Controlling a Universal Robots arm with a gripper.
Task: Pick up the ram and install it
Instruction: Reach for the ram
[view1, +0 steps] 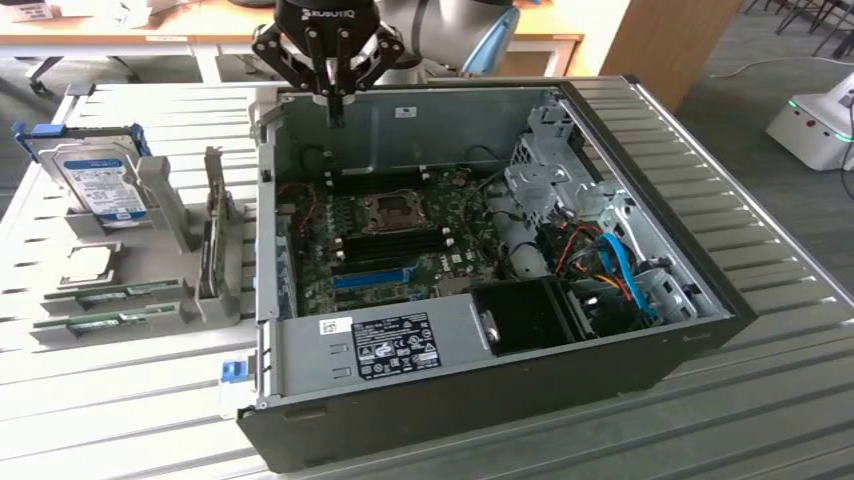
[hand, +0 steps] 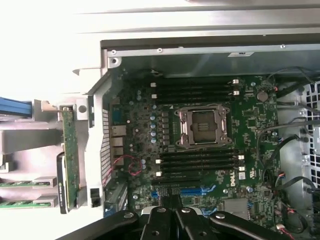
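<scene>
A: Where does the ram (view1: 130, 292) lie?

B: On its long edge in a grey holder (view1: 51, 298) on the desk (view1: 774, 400), at the exterior view's left, outside the computer case (view1: 534, 390). A second green stick (view1: 110, 322) lies just beside it.

A: And the end effector (view1: 335, 115)?

B: Its fingers are pressed together on nothing. It hangs over the far side of the open case, above the motherboard (view1: 400, 225), well apart from the ram.

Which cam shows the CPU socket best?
Wrist view: the CPU socket is seen straight down, with its metal frame fully visible. The exterior view shows it at a slant, deep inside the case.
</scene>
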